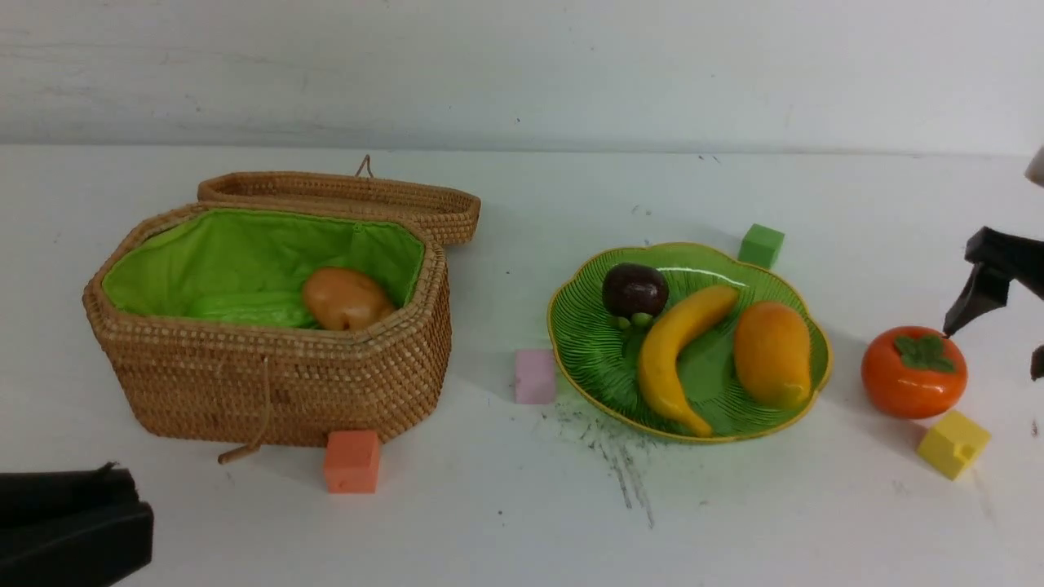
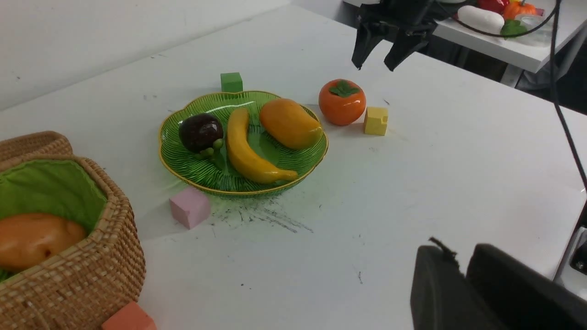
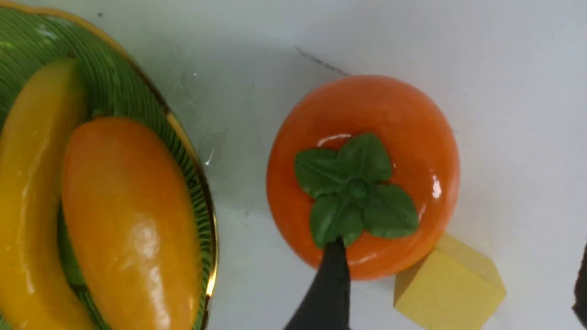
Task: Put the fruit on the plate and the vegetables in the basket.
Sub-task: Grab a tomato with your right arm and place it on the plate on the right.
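Note:
The green plate (image 1: 599, 359) holds the dark mangosteen (image 1: 634, 289), the banana (image 1: 677, 350) and the mango (image 1: 772, 353). The persimmon (image 1: 913, 372) stands on the table just right of the plate, also seen from above as persimmon (image 3: 367, 174). My right gripper (image 1: 1008, 333) hovers above and right of it, open and empty. In the right wrist view one fingertip (image 3: 335, 256) overlaps the fruit's edge. The open basket (image 1: 269, 383) holds a potato (image 1: 347, 297) and a cucumber (image 1: 253, 310). My left gripper (image 2: 463, 275) is shut and empty, high at the near left.
Foam cubes lie about: green (image 1: 761, 245) behind the plate, pink (image 1: 534, 376) left of it, orange-red (image 1: 351, 461) in front of the basket, yellow (image 1: 953, 443) touching the persimmon's near right. The basket's lid (image 1: 342, 196) lies back. Black scuffs (image 1: 612, 448) mark the table.

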Tool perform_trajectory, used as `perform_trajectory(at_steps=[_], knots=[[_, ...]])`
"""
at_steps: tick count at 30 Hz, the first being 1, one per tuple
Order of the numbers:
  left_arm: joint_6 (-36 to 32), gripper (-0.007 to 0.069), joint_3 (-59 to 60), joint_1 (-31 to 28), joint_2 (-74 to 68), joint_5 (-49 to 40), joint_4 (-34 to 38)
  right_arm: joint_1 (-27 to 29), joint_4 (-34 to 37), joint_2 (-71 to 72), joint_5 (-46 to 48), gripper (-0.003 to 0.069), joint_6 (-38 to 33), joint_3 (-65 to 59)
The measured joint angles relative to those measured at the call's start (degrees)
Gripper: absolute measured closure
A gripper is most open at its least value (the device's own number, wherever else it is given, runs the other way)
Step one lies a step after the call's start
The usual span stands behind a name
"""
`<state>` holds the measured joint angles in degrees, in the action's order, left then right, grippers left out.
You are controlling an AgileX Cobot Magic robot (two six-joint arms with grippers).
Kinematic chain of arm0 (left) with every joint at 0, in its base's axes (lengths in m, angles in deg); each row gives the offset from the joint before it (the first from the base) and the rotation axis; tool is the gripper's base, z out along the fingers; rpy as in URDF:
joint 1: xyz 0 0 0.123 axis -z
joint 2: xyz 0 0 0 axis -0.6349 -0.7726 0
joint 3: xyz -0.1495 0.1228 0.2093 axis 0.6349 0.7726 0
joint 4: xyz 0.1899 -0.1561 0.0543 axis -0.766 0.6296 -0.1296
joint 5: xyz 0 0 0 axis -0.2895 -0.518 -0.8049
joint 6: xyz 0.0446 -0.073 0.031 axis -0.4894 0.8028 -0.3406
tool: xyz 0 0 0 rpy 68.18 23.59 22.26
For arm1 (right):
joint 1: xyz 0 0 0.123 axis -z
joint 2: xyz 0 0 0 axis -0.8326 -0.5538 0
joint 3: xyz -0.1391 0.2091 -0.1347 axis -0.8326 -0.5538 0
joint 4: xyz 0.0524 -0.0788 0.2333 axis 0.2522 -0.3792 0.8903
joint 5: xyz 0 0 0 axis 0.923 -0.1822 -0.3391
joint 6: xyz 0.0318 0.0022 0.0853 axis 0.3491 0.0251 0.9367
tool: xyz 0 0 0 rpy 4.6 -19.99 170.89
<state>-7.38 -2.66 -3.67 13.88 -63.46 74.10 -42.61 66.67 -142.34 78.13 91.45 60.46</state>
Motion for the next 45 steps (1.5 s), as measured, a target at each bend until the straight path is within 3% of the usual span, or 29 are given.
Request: perform_trajectory(at_steps=[7, 18, 26, 37, 45], knots=[[0.0, 0.0528, 0.0, 0.0, 0.0, -1.0, 0.0, 0.0, 2.4, -5.7, -6.4, -0.0003, -0.8, 0.0], [0.0, 0.0526, 0.0, 0.0, 0.0, -1.9, 0.0, 0.1, 13.7, -9.0, -9.0, 0.0037, -7.6, 0.0], [0.0, 0.0526, 0.0, 0.0, 0.0, -1.9, 0.0, 0.1, 19.8, -10.1, -8.0, 0.0151, -14.2, 0.0], [0.0, 0.0526, 0.0, 0.0, 0.0, -1.9, 0.0, 0.1, 20.8, -10.1, -7.9, 0.0151, -14.9, 0.0], [0.0, 0.0523, 0.0, 0.0, 0.0, -1.9, 0.0, 0.1, 17.1, -4.1, -7.5, 0.0151, -14.9, 0.0]])
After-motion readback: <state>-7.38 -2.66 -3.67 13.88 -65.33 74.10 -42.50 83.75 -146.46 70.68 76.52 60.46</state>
